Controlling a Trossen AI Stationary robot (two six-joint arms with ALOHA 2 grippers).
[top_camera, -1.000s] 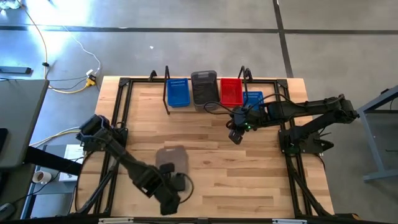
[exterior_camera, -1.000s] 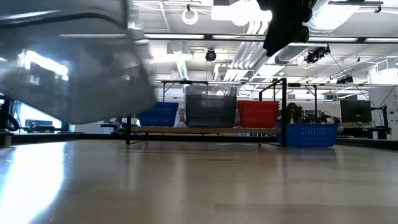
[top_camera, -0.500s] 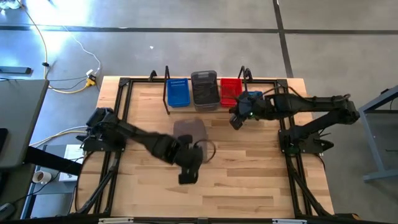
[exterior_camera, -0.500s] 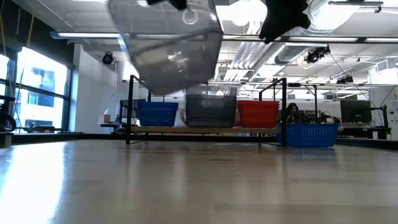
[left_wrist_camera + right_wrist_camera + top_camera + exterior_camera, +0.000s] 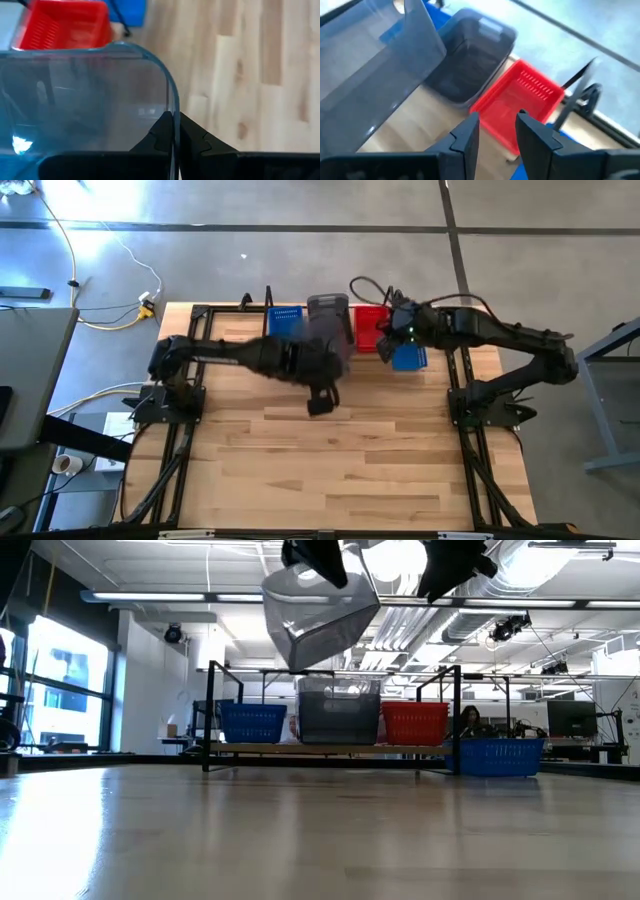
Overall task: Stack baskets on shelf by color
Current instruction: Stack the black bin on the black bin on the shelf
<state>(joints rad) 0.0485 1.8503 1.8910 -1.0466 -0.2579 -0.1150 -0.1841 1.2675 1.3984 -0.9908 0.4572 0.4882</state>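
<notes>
A smoky grey basket [image 5: 320, 612] hangs tilted high above the table, in front of the shelf [image 5: 330, 748], with my left gripper [image 5: 173, 131] shut on it. On the shelf stand a blue basket [image 5: 287, 329], stacked grey baskets [image 5: 328, 315] and a red basket [image 5: 369, 326], resting on their bottoms. Another blue basket [image 5: 408, 352] sits on the table just right of the shelf. My right gripper [image 5: 497, 127] hovers open above the red basket [image 5: 520, 100], holding nothing. My left gripper pinches the grey basket's side wall at its top rim [image 5: 173, 116], close to a rounded corner, with one finger inside the basket and one outside. The fingers slant downward from the table's left. The basket hangs tilted and lifted clear of the table and the shelf.
Black rail frames [image 5: 190, 380] run along the table's left and right sides. The shelf's looped end posts [image 5: 268, 320] rise beside the outer baskets. Bare wood [image 5: 330, 460] lies between the shelf and the near edge.
My left gripper has swung from the near left of the table toward the far edge and the shelf, rising, with the grey basket carried along clear of the table and tipping. My right gripper has risen and drawn back toward the far edge, over the red basket.
</notes>
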